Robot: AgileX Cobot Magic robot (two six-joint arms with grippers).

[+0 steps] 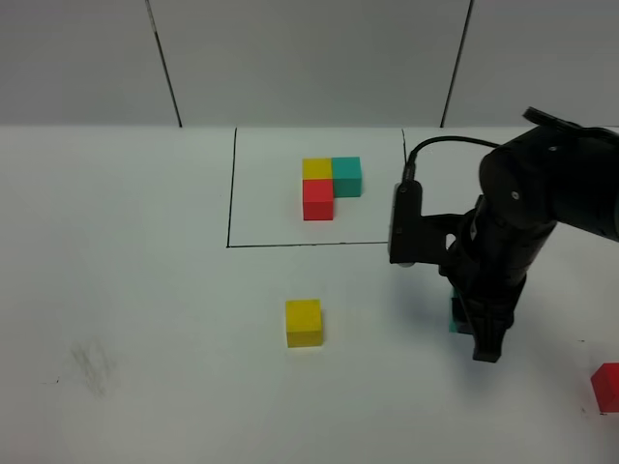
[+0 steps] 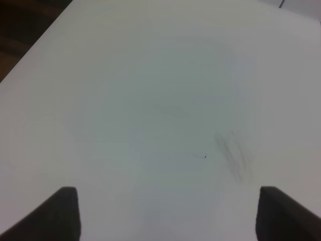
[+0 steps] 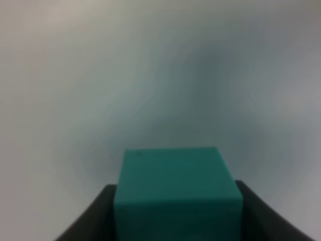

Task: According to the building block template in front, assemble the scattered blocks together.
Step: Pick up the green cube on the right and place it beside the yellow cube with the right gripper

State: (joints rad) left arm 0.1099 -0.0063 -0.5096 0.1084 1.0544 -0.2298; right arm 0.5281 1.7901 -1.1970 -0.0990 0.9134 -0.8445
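Right end effector [image 1: 474, 334] grips teal cube [image 3: 176, 187] near frame [image 1: 319, 245].

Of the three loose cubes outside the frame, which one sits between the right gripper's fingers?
The teal cube; the yellow cube and red cube lie alone on the table.

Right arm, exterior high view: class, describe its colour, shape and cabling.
The right arm is glossy black with bulky rounded joint housings. A thin black cable loops to a slim black box beside its wrist. Its fingers are black.
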